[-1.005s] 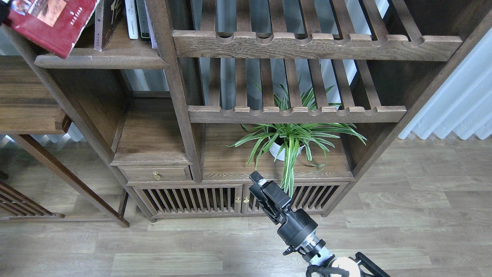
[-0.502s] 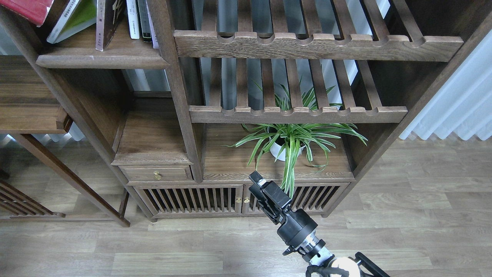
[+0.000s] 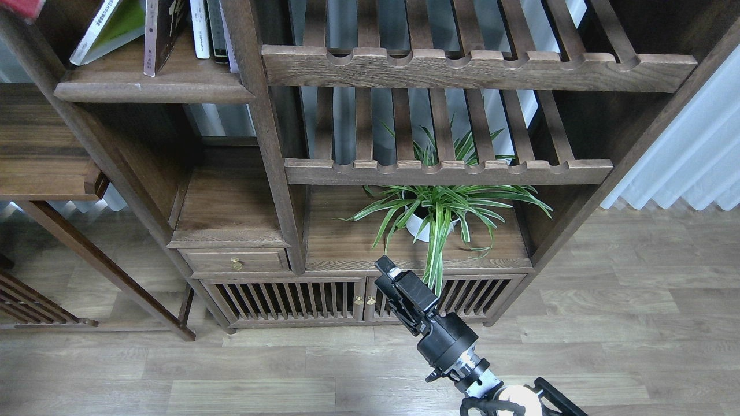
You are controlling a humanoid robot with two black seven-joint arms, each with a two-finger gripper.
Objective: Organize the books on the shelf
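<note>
Jaws on the right gripper (image 3: 386,269) can't be told apart; yellow-green book (image 3: 110,26) leans far up-left on the shelf (image 3: 153,89).

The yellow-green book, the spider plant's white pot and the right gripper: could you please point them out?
yellow-green book (image 3: 110,29): head view, on its cover.
white pot (image 3: 417,226): head view, on its left side.
right gripper (image 3: 386,270): head view, at its tip.

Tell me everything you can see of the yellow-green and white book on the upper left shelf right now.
The yellow-green and white book is a large paperback, its top cut off by the frame edge. A white strip along its left side carries dark print too small to read, beside a yellow-green cover face. It leans steeply, top tipped right toward the dark maroon book, bottom corner resting on the shelf near its left end. Whether the two books touch is unclear.
</note>
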